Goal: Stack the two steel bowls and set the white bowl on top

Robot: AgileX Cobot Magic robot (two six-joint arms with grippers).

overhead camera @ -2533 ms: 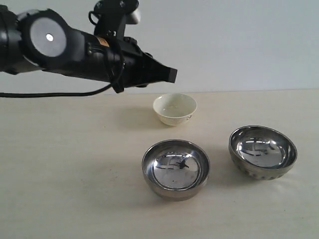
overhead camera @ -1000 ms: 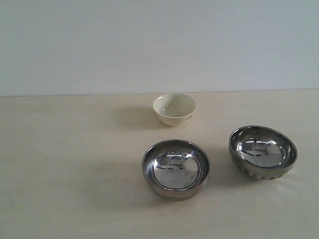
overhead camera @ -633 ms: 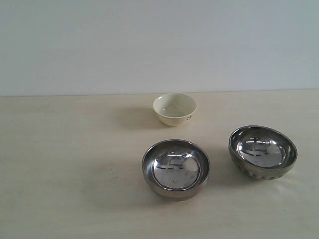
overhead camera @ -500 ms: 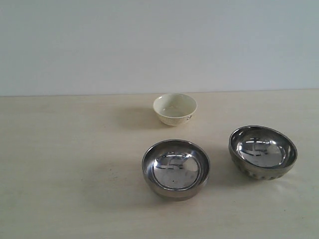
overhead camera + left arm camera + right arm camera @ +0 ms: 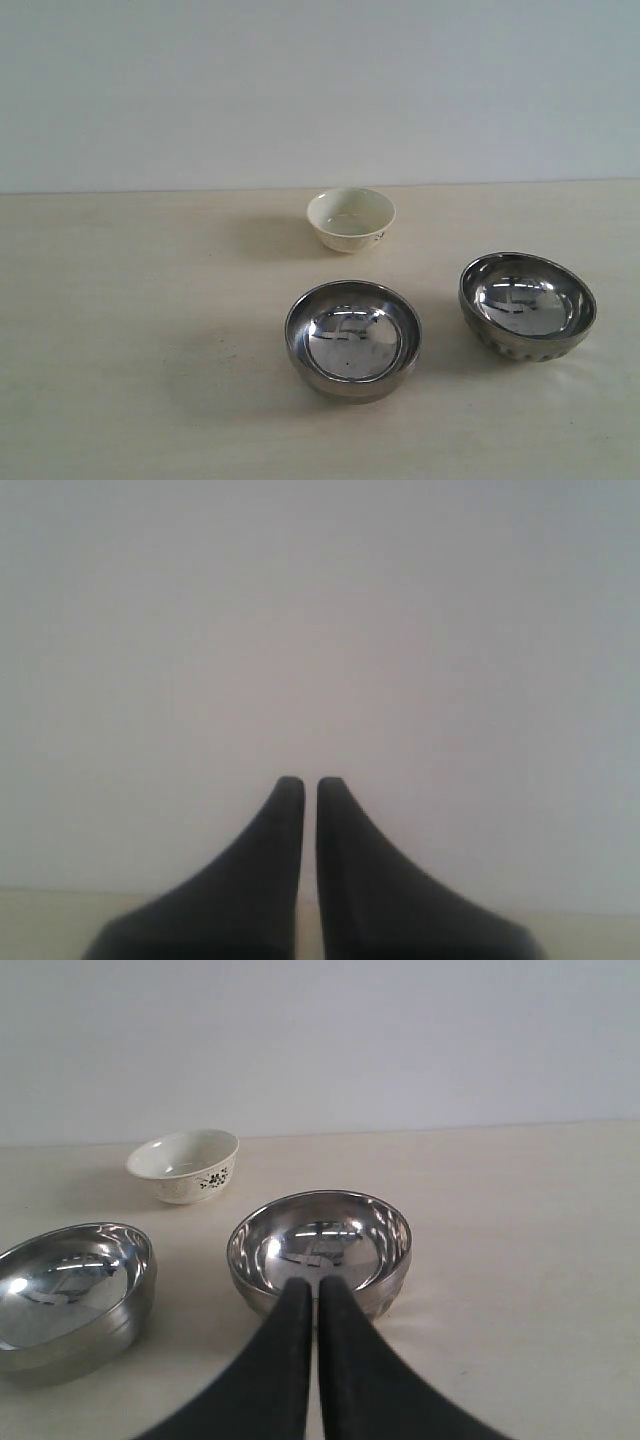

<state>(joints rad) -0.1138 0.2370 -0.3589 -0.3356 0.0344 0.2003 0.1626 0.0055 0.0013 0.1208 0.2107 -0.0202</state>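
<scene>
Pale wood tabletop (image 5: 130, 340) runs back to a plain light wall (image 5: 300, 90), and all three bowls stand upright and apart on it, none nested in another. Farthest back, near the wall, sits the white bowl (image 5: 350, 218), with a small dark mark on its outer side. In front of it and nearest the exterior camera is the smooth steel bowl (image 5: 353, 338), its mirror inside empty. Off to that bowl's right, clear of it, stands the fluted steel bowl (image 5: 527, 305), ribbed along its lower outside and also empty. In the left wrist view the left gripper (image 5: 303, 790) has its two dark fingers drawn almost together, only a thin slit between them, nothing held, pointing at the bare wall with a strip of tabletop below. In the right wrist view the right gripper (image 5: 313, 1290) is likewise pressed together and empty, its tips lined up with the near rim of the fluted steel bowl; whether they touch it cannot be told.
</scene>
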